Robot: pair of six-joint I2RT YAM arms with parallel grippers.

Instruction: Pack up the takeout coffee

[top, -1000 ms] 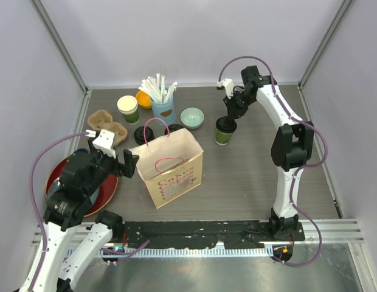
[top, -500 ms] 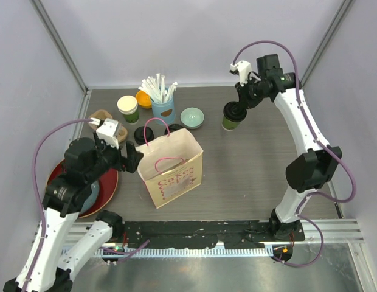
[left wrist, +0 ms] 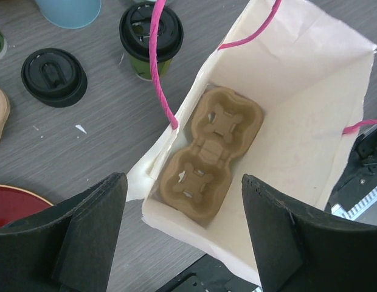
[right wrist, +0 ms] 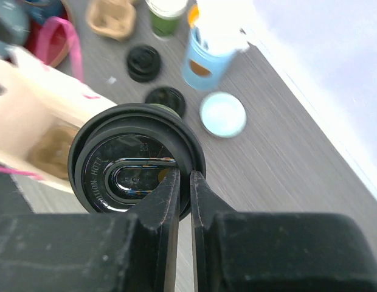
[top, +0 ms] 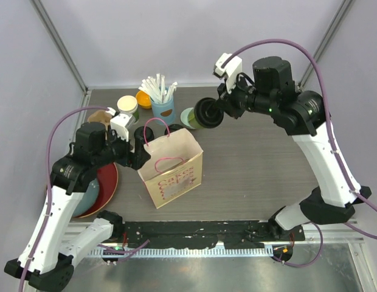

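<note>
Red plate (top: 109, 177) sits at the far left of the table, under the left arm. The left gripper (top: 135, 152) hangs at the far-left corner of the paper bag (top: 176, 173). Its 2 fingers (left wrist: 85, 243) are spread wide with nothing between them. The bag stands upright and open with its pink handles up. A brown cardboard cup tray (left wrist: 207, 152) with 2 wells lies flat on its bottom.

Just behind the bag, on the table, stands 1 lidded cup (left wrist: 151, 33), dark green with a black lid. A loose black lid (left wrist: 53, 76) lies to the left of it. Further back is a blue cup of white straws (top: 163, 109), and to its right a pale green bowl (right wrist: 223, 114).

Right of that, the coffee cup (top: 205, 114) is up in the air, off the table. It is tipped on its side with its black lid turned away from the bag. In the overhead view it overlaps the bowl, beyond the bag's far right corner. The right gripper (right wrist: 185, 177) has hold of it, fingers pressed nearly together and pinching the rim at the lid's edge.
</note>
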